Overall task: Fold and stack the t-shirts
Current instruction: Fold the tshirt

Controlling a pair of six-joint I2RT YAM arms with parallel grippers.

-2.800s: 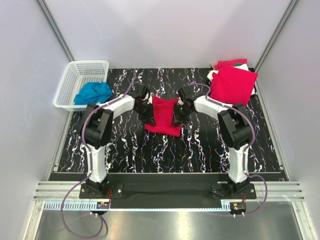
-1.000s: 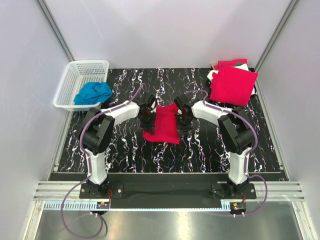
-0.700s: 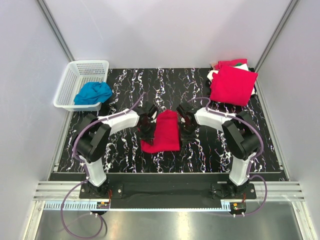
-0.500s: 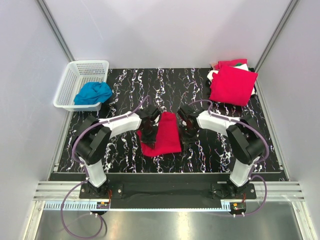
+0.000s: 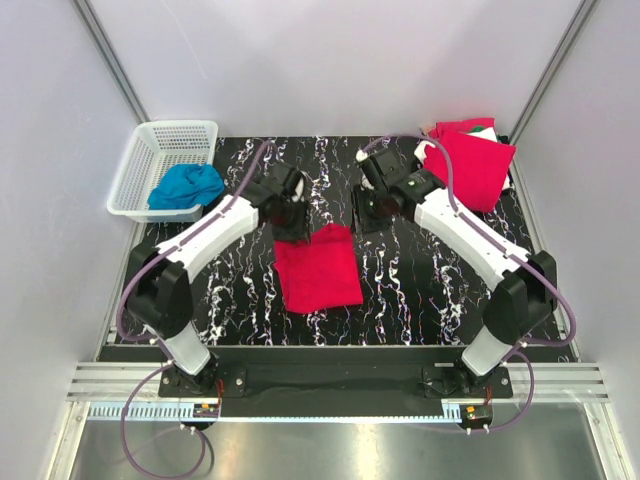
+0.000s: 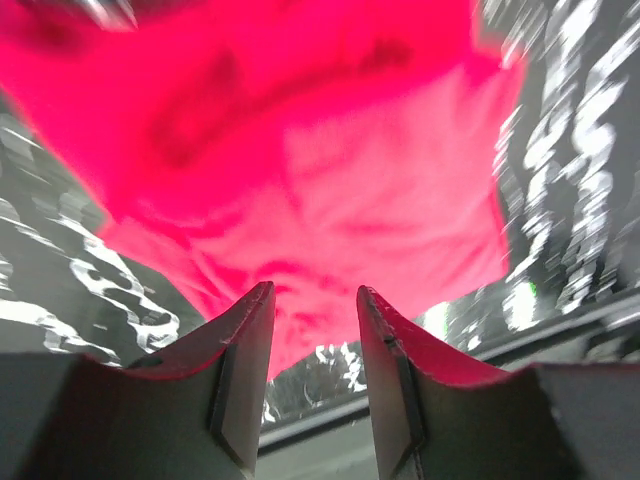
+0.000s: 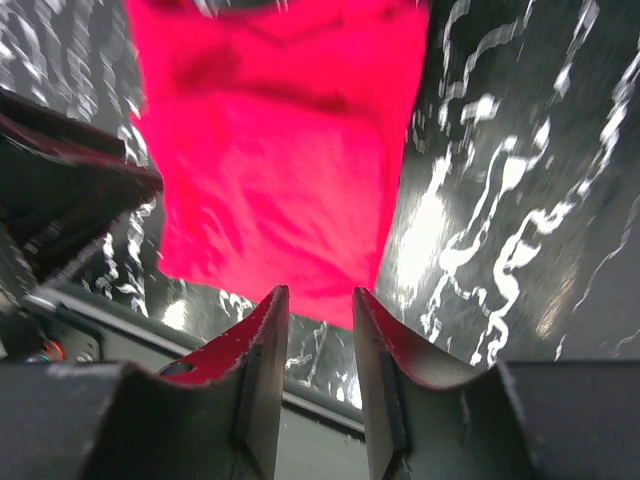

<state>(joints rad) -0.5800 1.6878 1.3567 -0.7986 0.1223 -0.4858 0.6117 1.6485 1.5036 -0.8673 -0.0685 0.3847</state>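
One folded red t-shirt [image 5: 318, 267] lies flat on the marble-patterned table [image 5: 420, 290], near the middle. My left gripper [image 5: 293, 228] hovers above its far left corner, open and holding nothing. My right gripper [image 5: 364, 215] hangs just beyond its far right corner, also open and empty. The left wrist view has the t-shirt [image 6: 300, 150] ahead of the parted left gripper [image 6: 315, 300]. In the right wrist view the t-shirt [image 7: 270, 170] shows the same way beyond the right gripper [image 7: 318, 300]. More red t-shirts [image 5: 465, 165] lie stacked at the back right, with white and green [image 5: 487, 130] peeking out.
A white basket [image 5: 165, 150] stands at the back left with a blue cloth [image 5: 187, 185] in it. Grey walls with metal frame posts close in the table on three sides. The left arm [image 7: 60, 200] shows at the left edge of the right wrist view.
Both grippers have opened and let go of the red t-shirt, then lifted and drawn back toward the far side. The t-shirt now lies flat and folded.
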